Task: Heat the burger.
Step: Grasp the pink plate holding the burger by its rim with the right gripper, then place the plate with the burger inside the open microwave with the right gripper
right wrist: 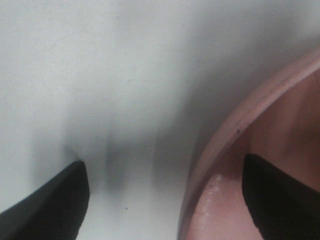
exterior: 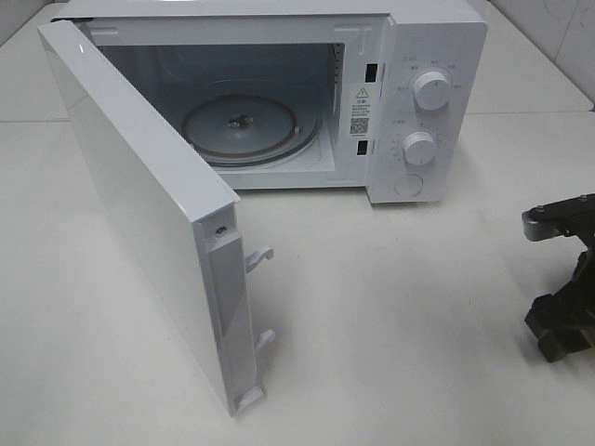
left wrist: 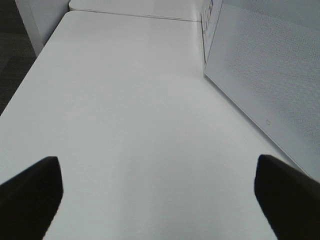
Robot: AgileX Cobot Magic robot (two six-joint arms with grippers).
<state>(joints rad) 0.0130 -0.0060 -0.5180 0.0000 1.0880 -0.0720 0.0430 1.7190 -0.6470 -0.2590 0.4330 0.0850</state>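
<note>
Exterior high view: a white microwave (exterior: 409, 56) stands at the back of the white bench (exterior: 390, 316) with its door (exterior: 139, 214) swung wide out toward the front left. Two hooked latches (exterior: 261, 255) stick out from the door's free edge. Inside the cavity a round glass turntable (exterior: 246, 130) lies flat and bare. On the control panel to the right of the opening there are two round knobs, an upper knob (exterior: 433, 90) and a lower knob (exterior: 420, 149), with a round button (exterior: 408, 184) below them. At the far right edge of this view part of the dark right arm (exterior: 565, 279) shows, low over the bench and well apart from the microwave.

From the left wrist, the left end effector (left wrist: 159, 195) has its two dark fingertips (left wrist: 30, 195) spread wide apart, with nothing but bare bench between them. The door's dotted panel stands just beside it.

The right wrist view is blurred. The right end effector (right wrist: 165, 200) also has its fingertips apart, closed on nothing. One fingertip is over the bench, and the other is over the inside of a pink plate (right wrist: 235, 132). The plate's raised rim runs between them. I cannot tell whether either fingertip touches the plate.

The burger shows in none of the three views, so I cannot say where it lies. It is not on the turntable, nor on the small part of the plate that I can see.
</note>
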